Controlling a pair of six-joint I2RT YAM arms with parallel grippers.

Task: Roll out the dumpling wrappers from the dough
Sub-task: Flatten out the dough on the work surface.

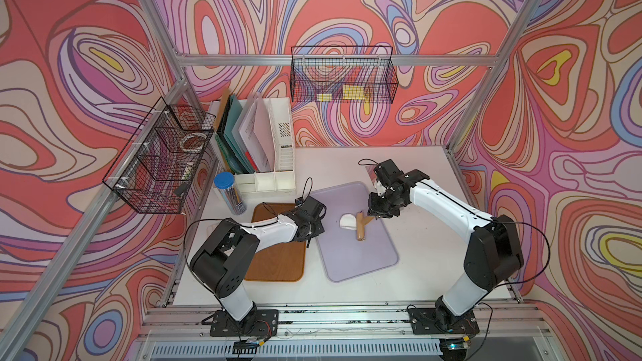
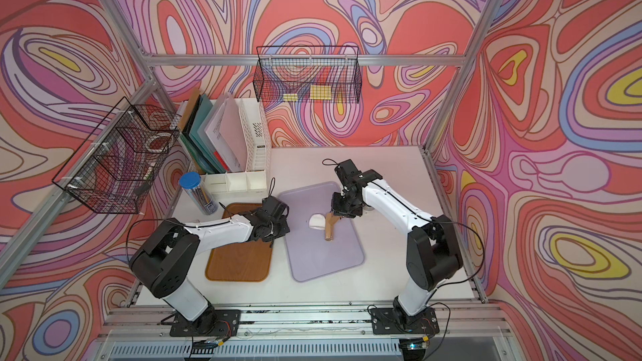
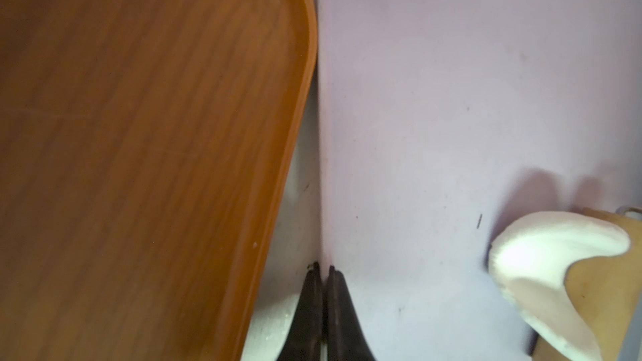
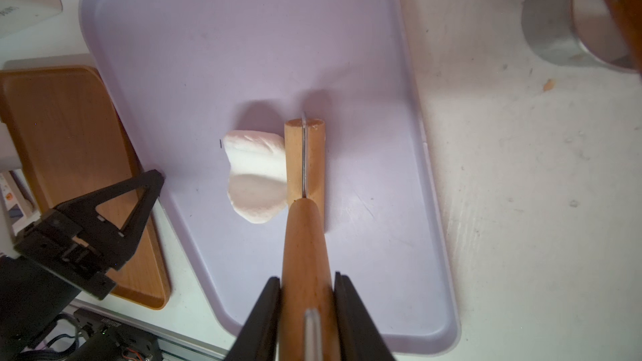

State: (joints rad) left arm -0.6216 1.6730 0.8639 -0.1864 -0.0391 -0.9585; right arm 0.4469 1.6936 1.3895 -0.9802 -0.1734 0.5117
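Two trays lie side by side on the white table (image 4: 521, 203). The lilac plastic tray (image 4: 208, 46) holds the soft white dough (image 4: 255, 175), partly flattened, touching the barrel of a wooden handled roller (image 4: 295, 161); right gripper (image 4: 306, 277) clamps the roller's handle. The left gripper (image 3: 322, 269), jaws pressed together and empty, is over the gap between the lilac tray and the brown wood-grain tray (image 3: 139, 133).

- White dough (image 1: 346, 221) on lilac tray (image 1: 361, 262), touching the side of a wooden roller (image 1: 360, 229).
- Right gripper (image 1: 377, 212) over the tray's far half, clamped on the roller's handle.
- Left gripper (image 1: 308, 237) pointing down between lilac tray and brown tray (image 1: 278, 262).
- Both trays side by side on white desk (image 1: 427, 265); blue-capped tube (image 1: 227, 191) and file rack (image 1: 274, 147) behind.
- Black wire basket (image 1: 342, 78) on the back rail.
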